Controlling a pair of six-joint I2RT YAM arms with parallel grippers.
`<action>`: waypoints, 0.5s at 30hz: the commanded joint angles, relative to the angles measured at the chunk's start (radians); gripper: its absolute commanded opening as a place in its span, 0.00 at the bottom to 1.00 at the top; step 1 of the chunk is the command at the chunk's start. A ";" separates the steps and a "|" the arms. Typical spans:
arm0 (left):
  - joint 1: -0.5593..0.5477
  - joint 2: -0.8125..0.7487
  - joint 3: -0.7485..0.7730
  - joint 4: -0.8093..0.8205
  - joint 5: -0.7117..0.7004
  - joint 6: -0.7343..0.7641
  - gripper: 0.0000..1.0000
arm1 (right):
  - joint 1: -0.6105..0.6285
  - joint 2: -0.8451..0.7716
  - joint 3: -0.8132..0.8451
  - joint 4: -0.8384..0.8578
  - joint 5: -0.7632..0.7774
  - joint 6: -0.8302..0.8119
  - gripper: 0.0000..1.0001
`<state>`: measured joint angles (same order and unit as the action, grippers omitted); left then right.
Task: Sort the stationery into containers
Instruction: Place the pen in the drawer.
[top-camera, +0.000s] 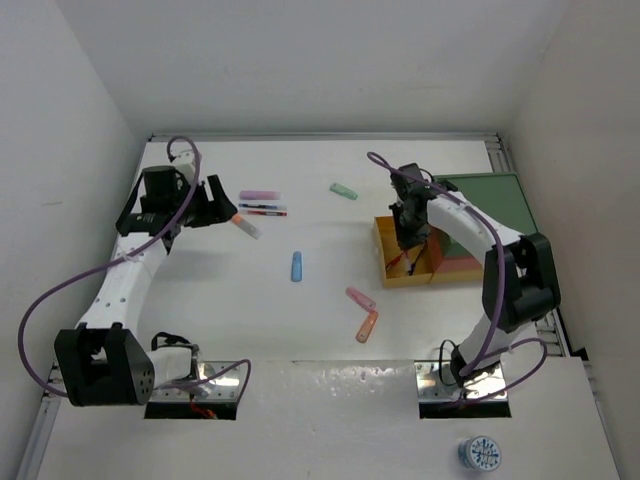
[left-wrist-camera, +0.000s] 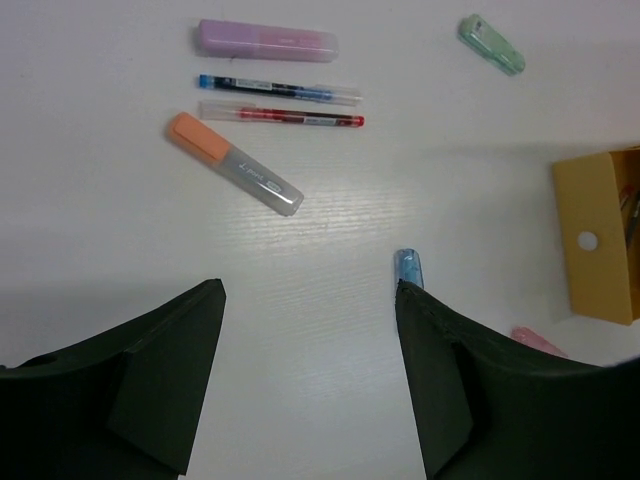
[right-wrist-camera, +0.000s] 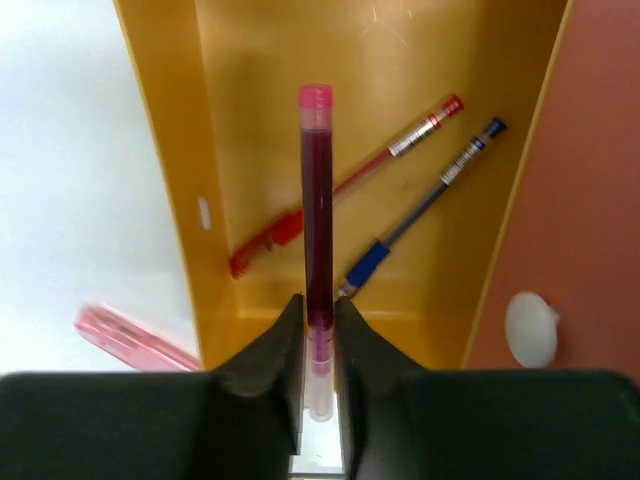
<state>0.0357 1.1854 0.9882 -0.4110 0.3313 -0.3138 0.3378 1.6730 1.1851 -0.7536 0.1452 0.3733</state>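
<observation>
— Right gripper (right-wrist-camera: 318, 305) is over the yellow tray (right-wrist-camera: 165, 150), and we see its jaws nipped close on a crimson pen (right-wrist-camera: 317, 200) that points straight out above the tray floor.
— We've got a red pen (right-wrist-camera: 370, 168) and a blue pen (right-wrist-camera: 420, 207) lying inside. And the left?
— Left gripper (left-wrist-camera: 308, 300) hangs wide open, empty, above the table (left-wrist-camera: 100, 250). An orange marker (left-wrist-camera: 232, 163) lies ahead of it, and a blue marker (left-wrist-camera: 407, 268) is at one finger's tip.
</observation>
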 joint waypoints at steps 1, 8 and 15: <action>-0.025 0.037 0.082 -0.006 -0.023 0.117 0.75 | 0.001 0.011 0.077 0.034 -0.010 0.033 0.21; -0.075 0.281 0.291 -0.167 -0.009 0.457 0.75 | 0.012 0.008 0.129 0.000 -0.018 0.010 0.44; -0.157 0.576 0.541 -0.328 0.071 0.804 0.59 | 0.009 -0.035 0.195 -0.026 -0.272 -0.174 0.39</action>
<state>-0.0799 1.6604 1.4391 -0.6353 0.3473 0.2630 0.3428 1.6989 1.3014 -0.7689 0.0143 0.3046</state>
